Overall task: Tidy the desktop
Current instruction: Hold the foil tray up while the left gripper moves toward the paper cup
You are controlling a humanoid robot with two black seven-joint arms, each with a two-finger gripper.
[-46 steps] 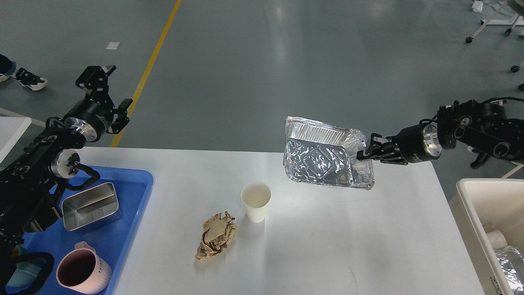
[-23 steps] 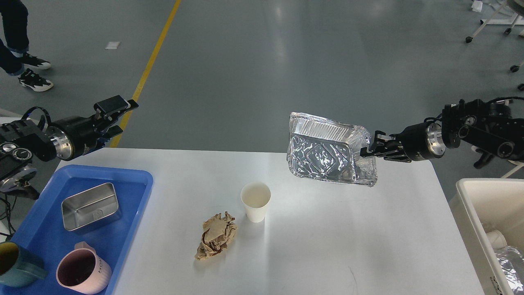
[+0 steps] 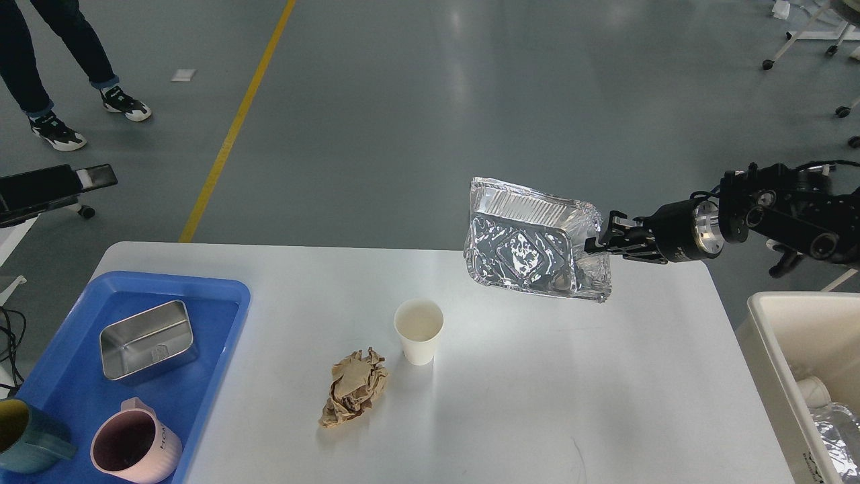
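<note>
I am holding a crumpled silver aluminium foil tray (image 3: 531, 250) in my right gripper (image 3: 600, 243), right of centre in the frame, with the jaws pinched closed on its right rim; the tray is hanging tilted in the air above the far right part of the large white rectangular desktop (image 3: 537, 390), not touching it. My left gripper is partly showing at the far left edge of the frame, open and holding nothing

Judging progress, I am reading the task as partly done. At lower left, the blue plastic tray (image 3: 222, 296) is already carrying a rectangular stainless steel box (image 3: 146, 339), a pink ceramic mug (image 3: 134, 449) and a dark teal mug (image 3: 23, 437). At the lower right edge, the cream plastic bin (image 3: 772, 336) is already holding some foil and a pale cup-like item, so rubbish seems to be going there

Still waiting on the desktop, near the middle of the frame, are an upright white paper cup (image 3: 418, 329) and, just below and left of it, a crumpled brown paper ball (image 3: 355, 395). I am judging the foil tray as headed for the bin, then those two remaining
</note>
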